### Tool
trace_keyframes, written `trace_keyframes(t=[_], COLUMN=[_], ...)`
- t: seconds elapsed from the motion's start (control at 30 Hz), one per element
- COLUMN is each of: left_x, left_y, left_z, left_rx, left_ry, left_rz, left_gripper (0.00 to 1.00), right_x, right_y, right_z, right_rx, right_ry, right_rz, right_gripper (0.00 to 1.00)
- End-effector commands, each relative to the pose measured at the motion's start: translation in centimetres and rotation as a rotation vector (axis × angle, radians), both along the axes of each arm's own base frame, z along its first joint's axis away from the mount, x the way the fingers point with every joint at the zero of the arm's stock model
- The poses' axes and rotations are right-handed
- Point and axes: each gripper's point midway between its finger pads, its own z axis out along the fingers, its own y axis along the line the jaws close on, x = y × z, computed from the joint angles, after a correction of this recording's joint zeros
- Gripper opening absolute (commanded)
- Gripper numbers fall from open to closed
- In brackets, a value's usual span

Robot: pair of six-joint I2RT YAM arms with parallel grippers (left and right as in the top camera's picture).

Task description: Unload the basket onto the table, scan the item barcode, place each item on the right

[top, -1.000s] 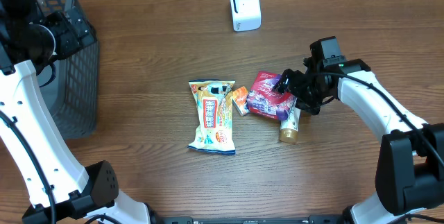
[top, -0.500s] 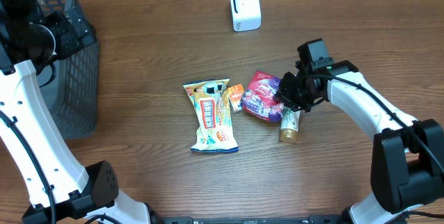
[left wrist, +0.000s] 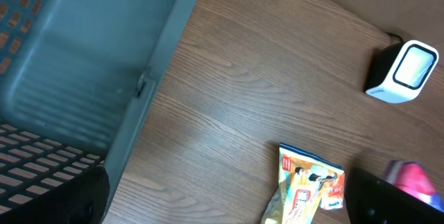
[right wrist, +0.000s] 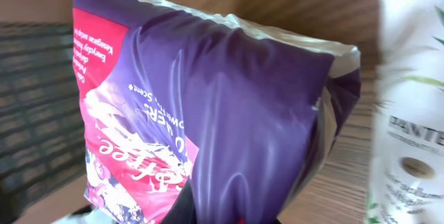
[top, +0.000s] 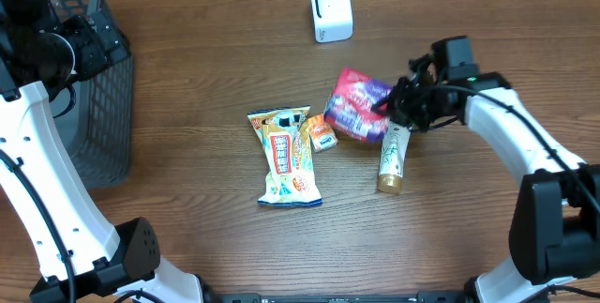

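- right gripper [top: 401, 108] clamped on the purple pouch [top: 356, 106], at about 3 o'clock, just right of centre.
- scanner [top: 331, 9] at 12 o'clock; pouch near it, barcode not yet presented.
- left gripper [top: 94, 45] wide, empty, at 10 o'clock.

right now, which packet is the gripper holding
The purple and pink packet, pinched by the right gripper; the yellow bag and small orange packet lie loose on the table.

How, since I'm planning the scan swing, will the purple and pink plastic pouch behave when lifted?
Probably floppy: the purple and pink plastic pouch creases and bulges where the right gripper pinches its edge. Likely light for its size, as it looks puffy. Its glossy film may slip.
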Motion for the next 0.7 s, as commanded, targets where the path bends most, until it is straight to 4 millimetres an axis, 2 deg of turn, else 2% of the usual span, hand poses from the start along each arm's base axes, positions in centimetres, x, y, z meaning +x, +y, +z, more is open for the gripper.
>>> trace_keyframes(t=[0.0, 0.2, 0.3, 0.33, 0.47, 0.67], left_x=[-0.5, -0.5, -0.5, -0.5, -0.5, -0.5], left_y=[0.3, 0.3, 0.3, 0.3, 0.3, 0.3], left_z=[0.4, 0.4, 0.4, 0.4, 0.4, 0.4], left_rx=[0.016, 0.016, 0.016, 0.016, 0.016, 0.016], left_ry=[-0.006, -0.006, -0.006, -0.006, -0.006, -0.006], left_rz=[0.001, 0.001, 0.001, 0.001, 0.001, 0.001], left_gripper=[1.00, 1.00, 1.00, 1.00, 1.00, 1.00], right_x=[-0.9, -4.5, -6.1, -6.4, -6.4, -5.0], right_y=[1.8, 3.3, 4.9, 5.3, 5.4, 3.3], right_z=[4.2, 2.8, 2.5, 2.1, -0.4, -2.8], right_rx=[0.164, 0.089, 0.070, 0.043, -0.169, -0.474], right_ry=[-0.133, -0.308, -0.403, -0.430, -0.427, -0.325], right_rz=[0.172, 0.487, 0.644, 0.686, 0.745, 0.613], right_gripper=[0.04, 0.04, 0.04, 0.09, 0.22, 0.17])
